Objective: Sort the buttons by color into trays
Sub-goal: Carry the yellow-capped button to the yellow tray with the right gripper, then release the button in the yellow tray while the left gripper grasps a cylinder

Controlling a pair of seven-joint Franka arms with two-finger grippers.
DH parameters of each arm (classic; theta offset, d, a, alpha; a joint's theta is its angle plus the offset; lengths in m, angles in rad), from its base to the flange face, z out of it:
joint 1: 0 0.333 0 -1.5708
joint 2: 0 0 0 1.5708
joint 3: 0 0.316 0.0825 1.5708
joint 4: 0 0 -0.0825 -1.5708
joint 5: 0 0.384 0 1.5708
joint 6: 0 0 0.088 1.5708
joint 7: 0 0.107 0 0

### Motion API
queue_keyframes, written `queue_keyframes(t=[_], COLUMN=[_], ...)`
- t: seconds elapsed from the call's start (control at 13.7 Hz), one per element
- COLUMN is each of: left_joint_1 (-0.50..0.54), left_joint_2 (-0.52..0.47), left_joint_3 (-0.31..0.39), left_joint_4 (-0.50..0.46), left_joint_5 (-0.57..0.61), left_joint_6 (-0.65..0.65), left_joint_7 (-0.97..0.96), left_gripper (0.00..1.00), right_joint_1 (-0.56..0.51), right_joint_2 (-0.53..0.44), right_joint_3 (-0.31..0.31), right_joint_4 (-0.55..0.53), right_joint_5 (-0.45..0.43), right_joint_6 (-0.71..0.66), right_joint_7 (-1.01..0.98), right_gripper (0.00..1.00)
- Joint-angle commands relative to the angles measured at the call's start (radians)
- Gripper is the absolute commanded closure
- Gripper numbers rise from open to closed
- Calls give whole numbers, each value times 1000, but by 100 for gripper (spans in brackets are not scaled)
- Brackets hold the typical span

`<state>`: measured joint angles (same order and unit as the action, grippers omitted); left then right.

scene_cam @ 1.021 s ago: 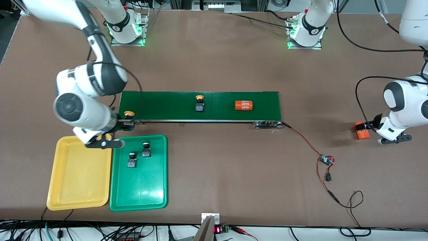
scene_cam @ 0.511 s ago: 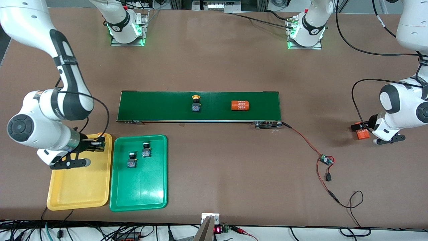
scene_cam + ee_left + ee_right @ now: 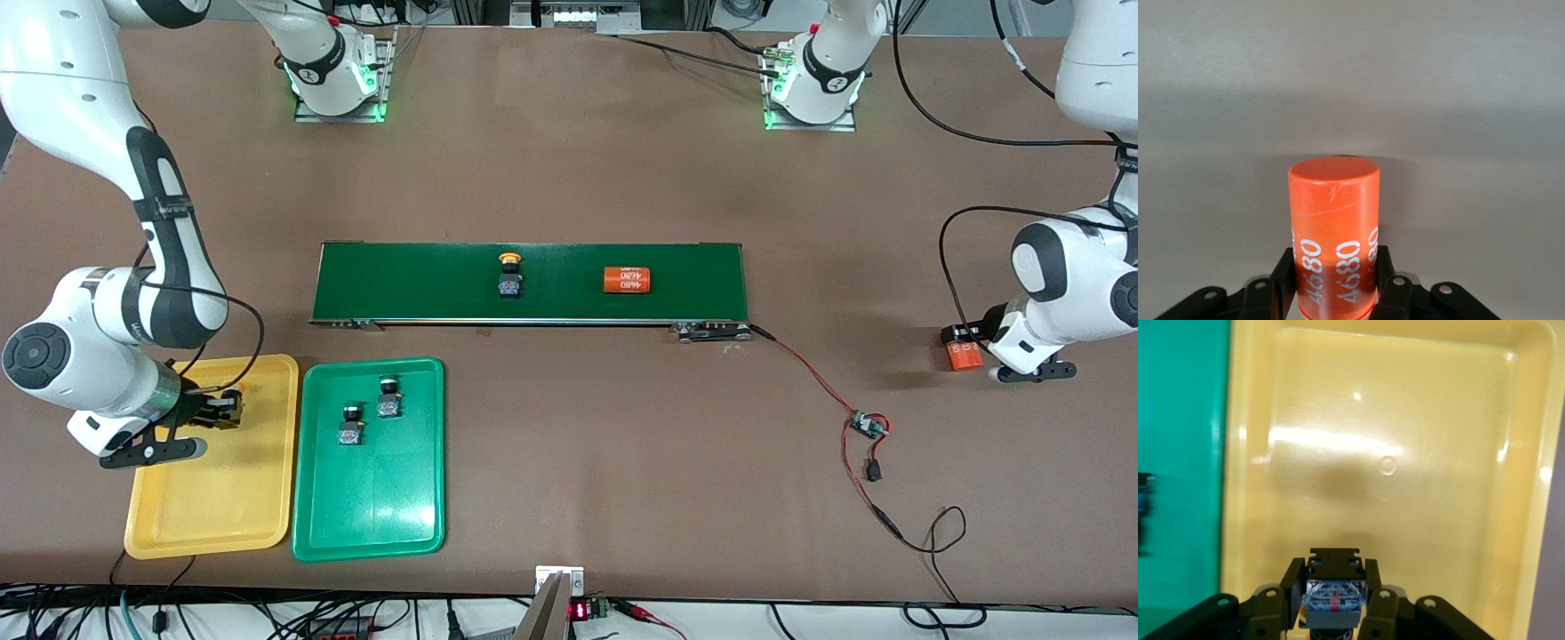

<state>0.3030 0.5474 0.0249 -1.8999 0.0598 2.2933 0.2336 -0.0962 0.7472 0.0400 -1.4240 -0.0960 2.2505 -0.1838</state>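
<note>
Conveyor belt (image 3: 444,284): orange cylinder (image 3: 628,280), yellow-capped button (image 3: 509,276).

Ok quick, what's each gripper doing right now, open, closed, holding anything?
Left gripper: shut on the orange cylinder, over bare table.
Right gripper: shut on a button, over the yellow tray.

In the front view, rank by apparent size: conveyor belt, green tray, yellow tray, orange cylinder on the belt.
1. conveyor belt, the longest.
2. green tray and yellow tray: look alike; the right arm covers part of the yellow one, so no ranking.
3. orange cylinder, by far the smallest.
</note>
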Motion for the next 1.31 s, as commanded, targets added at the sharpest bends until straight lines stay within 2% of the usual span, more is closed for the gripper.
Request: queue_keyframes(t=[0.0, 0.15, 0.29, 0.36, 0.51, 0.66, 0.8, 0.88, 0.95, 1.09, 1.24], left_joint_1=[-56, -117, -162, -192, -302, -405, -442, -447, -456, -464, -485], left_joint_2=[-130, -211, -265, -280, -311, -334, -320, -307, -291, -265, -225], left_joint_3=[-8, -46, -113, -141, -157, -164, -251, -276, -299, -342, -345], left_joint_4=[-4, -14, -34, -39, -71, -129, -136, -139, -140, -139, -139], left_joint_5=[-3, -5, -3, -3, -3, -3, -3, -3, -3, 2, 102], left_joint_6=[-132, -202, -221, -239, -264, -261, -241, -212, -192, -140, -73], left_joint_7=[163, 281, 322, 361, 453, 501, 562, 588, 611, 667, 711], left_gripper=[100, 100, 100, 100, 100, 99, 99, 99, 99, 99, 98], right_joint_1=[-5, -5, -8, -17, -22, -19, -11, -2, 12, 21, 27], right_joint_2=[49, 67, 79, 83, 98, 98, 87, 83, 69, 15, -55], right_joint_3=[-37, -57, -60, -60, -61, -60, -54, -51, -51, -46, -16], right_joint_4=[31, 30, 30, 30, 28, 28, 28, 28, 27, 17, 16], right_joint_5=[-4, -4, -4, -4, -4, -1, 10, 13, 13, 13, 31], right_joint_6=[50, 72, 83, 83, 83, 83, 81, 77, 72, 13, -101], right_joint_7=[-62, -65, -65, -63, -63, -62, -49, -46, -46, -49, -11], right_gripper=[76, 75, 68, 53, 35, 26, 27, 20, 0, 0, 0])
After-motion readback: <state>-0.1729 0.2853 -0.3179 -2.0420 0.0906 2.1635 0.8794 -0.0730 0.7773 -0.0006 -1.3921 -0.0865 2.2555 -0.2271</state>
